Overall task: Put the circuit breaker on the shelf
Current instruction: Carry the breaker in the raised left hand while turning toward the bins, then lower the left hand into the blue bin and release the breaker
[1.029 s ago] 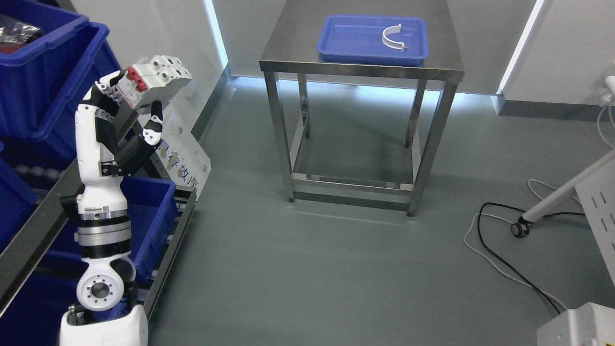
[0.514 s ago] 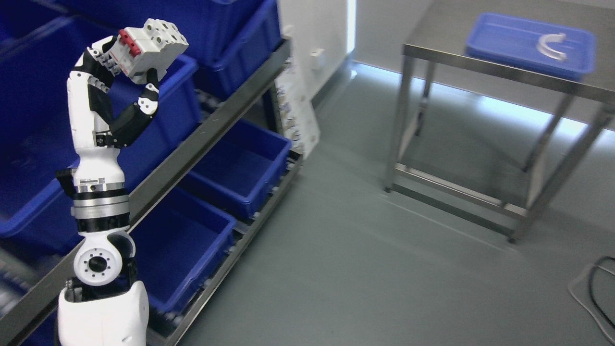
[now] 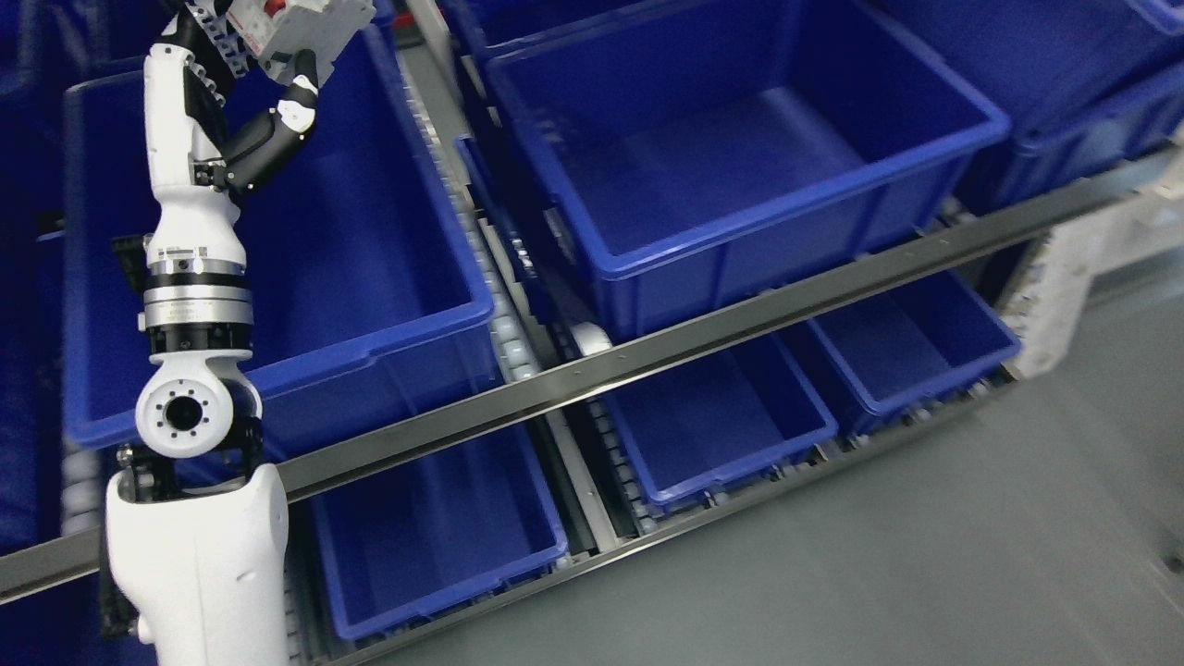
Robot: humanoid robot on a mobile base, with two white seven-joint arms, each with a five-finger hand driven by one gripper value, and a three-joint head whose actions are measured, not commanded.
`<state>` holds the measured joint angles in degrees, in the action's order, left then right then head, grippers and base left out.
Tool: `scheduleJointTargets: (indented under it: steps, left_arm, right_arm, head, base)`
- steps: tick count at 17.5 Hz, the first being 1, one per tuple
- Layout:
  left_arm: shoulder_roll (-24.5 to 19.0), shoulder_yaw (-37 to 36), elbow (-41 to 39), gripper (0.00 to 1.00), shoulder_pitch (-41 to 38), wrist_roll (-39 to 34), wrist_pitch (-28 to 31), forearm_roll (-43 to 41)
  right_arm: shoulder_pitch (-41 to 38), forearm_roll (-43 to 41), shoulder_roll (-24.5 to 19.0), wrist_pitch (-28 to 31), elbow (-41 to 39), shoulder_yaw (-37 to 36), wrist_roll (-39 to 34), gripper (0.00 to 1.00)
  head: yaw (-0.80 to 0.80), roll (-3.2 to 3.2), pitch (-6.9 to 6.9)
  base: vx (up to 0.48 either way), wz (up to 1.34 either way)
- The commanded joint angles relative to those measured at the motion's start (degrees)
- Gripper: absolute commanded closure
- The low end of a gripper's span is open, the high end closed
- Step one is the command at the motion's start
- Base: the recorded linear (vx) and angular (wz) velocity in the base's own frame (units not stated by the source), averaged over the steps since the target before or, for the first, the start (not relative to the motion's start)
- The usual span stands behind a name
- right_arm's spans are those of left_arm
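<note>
The circuit breaker (image 3: 298,26) is held at the far left of the scene, at the top edge of the head view, where it is partly cut off. It is clasped by the left hand (image 3: 264,55), whose fingers are curled round its white body with the red switch side turned to the left. The left arm is raised steeply from the lower left; the right arm is not seen. The breaker is carried above the far part of the large blue bin (image 3: 277,277) on the upper level of the shelf (image 3: 703,338). The bin's open floor lies below and nearer than the hand, so a lowering move is judged to be what the placing calls for. A second bin (image 3: 740,148) stands just to the right, farther from the hand.
</note>
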<state>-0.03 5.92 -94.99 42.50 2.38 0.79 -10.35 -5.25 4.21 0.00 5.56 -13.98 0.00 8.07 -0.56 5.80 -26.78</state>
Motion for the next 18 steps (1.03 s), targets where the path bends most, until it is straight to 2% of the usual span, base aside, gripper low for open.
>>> scheduleJointTargets:
  steps: [1,4,7,10,14,18]
  left_arm:
    - [-3.3,-1.5,7.7,0.91,3.8,2.3,3.0,-3.0]
    - [-7.9,-5.4,13.8,0.9,8.1,10.8,9.6,-6.9]
    - [-9.0,-8.7,22.5,0.9,12.1,16.4,9.6,-9.7]
    - [-10.7,-10.6,33.4,0.9,16.1,16.8,9.1,-13.1]
    - [-10.1,-14.6,52.0,0.9,22.2,15.9,4.7,-17.1]
    - [-9.5,-17.3,71.7,0.9,30.2,11.3,-0.7,-18.9]
  right_arm:
    - [0.0,0.0,1.0,-1.0,0.0,1.1,-0.3,0.0]
    - [0.0,0.0,1.0,-1.1,0.0,1.1,-0.3,0.0]
    - [0.0,0.0,1.0,-1.1,0.0,1.1,-0.3,0.0]
    - [0.0,0.0,1.0,-1.0,0.0,1.1,-0.3,0.0]
    - [0.0,0.0,1.0,-1.0,-0.1,1.1,-0.3,0.0]
    - [0.0,0.0,1.0,-1.0,0.0,1.1,-0.3,0.0]
  head:
    - [0.0,0.0,0.0]
    - [0.0,0.0,0.01]
    - [0.0,0.0,0.01]
    - [0.0,0.0,0.02]
    - [0.0,0.0,0.02]
    - [0.0,0.0,0.02]
  base:
    - [0.132,0.88]
    - [0.132,0.74]
    - [0.087,0.41]
    - [0.063,0.21]
    - [-0.003,-0.01]
    - [-0.009,-0.04]
